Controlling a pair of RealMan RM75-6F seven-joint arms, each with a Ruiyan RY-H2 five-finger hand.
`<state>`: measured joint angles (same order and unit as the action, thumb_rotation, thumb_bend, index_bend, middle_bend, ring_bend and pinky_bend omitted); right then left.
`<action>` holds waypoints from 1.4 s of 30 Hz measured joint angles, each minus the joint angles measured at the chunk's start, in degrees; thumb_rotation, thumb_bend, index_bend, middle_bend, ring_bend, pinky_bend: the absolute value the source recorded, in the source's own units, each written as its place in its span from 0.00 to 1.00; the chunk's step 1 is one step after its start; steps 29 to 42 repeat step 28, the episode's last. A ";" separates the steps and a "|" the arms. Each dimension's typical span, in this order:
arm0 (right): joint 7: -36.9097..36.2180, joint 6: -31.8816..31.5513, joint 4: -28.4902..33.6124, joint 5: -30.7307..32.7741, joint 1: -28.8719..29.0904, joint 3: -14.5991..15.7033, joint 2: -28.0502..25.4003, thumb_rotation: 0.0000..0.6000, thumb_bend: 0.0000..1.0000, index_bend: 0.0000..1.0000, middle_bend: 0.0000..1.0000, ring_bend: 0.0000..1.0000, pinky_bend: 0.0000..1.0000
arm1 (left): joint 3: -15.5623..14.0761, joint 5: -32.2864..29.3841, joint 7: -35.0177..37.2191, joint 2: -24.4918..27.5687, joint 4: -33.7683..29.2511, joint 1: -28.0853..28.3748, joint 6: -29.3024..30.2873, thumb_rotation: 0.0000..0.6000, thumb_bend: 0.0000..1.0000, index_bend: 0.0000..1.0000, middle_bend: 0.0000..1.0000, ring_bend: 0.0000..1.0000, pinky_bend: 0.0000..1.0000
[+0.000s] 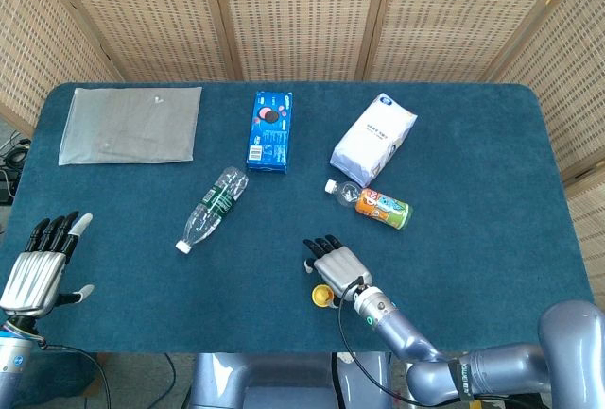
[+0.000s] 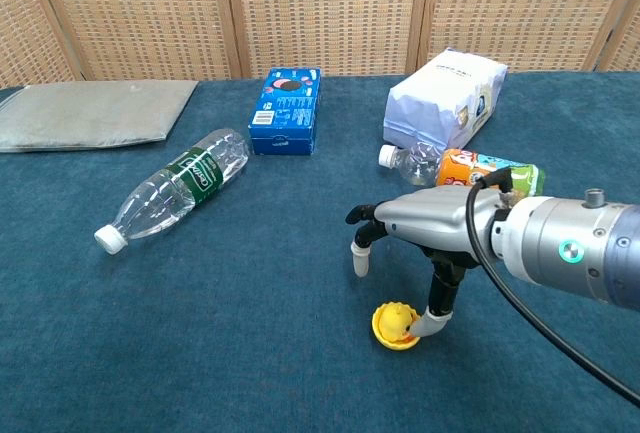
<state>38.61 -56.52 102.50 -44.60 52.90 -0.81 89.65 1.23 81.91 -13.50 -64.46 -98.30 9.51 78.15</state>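
A small yellow duck toy (image 1: 321, 296) (image 2: 394, 325) sits in a small yellow dish on the blue tablecloth near the front edge. My right hand (image 1: 337, 264) (image 2: 425, 225) hovers just above it, palm down. Its thumb tip touches the toy's right side, while its fingers (image 2: 360, 258) are lifted off and spread apart, so nothing is pinched. My left hand (image 1: 38, 267) hangs at the table's front left corner with its fingers apart, holding nothing; the chest view does not show it.
A clear water bottle (image 1: 213, 208) (image 2: 175, 196) lies left of centre. Behind are a blue cookie box (image 1: 269, 131) (image 2: 288, 111), a white bag (image 1: 373, 139) (image 2: 445, 98), an orange drink bottle (image 1: 378, 206) (image 2: 480, 170) and a grey pouch (image 1: 130, 124) (image 2: 90, 113).
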 measured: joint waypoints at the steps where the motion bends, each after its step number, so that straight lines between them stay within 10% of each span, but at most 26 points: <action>1: 0.04 -0.08 0.26 -0.06 -0.01 -0.03 -0.16 1.00 0.03 0.30 0.00 0.00 0.00 | 0.00 0.00 0.02 0.00 0.01 0.00 0.00 1.00 0.06 0.00 0.00 0.00 0.00; 12: 0.13 -3.75 6.61 -2.88 -1.24 -0.70 -7.85 1.00 0.01 0.30 0.00 0.00 0.00 | -0.08 0.21 0.46 0.20 -0.04 -0.15 0.31 1.00 0.06 0.00 0.00 0.00 0.00; 16: -0.89 -6.10 7.05 -7.02 -2.98 -0.15 -11.63 1.00 0.00 0.11 0.00 0.00 0.00 | -0.10 0.45 0.81 0.32 -0.01 -0.31 0.66 1.00 0.06 0.00 0.00 0.00 0.00; 28: -22.49 -22.20 -10.59 -30.96 -17.97 4.57 -18.86 1.00 0.00 0.00 0.00 0.00 0.00 | -1.20 3.14 0.43 0.87 -1.76 -1.45 2.87 1.00 0.06 0.00 0.00 0.00 0.00; 42: -22.49 -22.20 -10.59 -30.96 -17.97 4.57 -18.86 1.00 0.00 0.00 0.00 0.00 0.00 | -1.20 3.14 0.43 0.87 -1.76 -1.45 2.87 1.00 0.06 0.00 0.00 0.00 0.00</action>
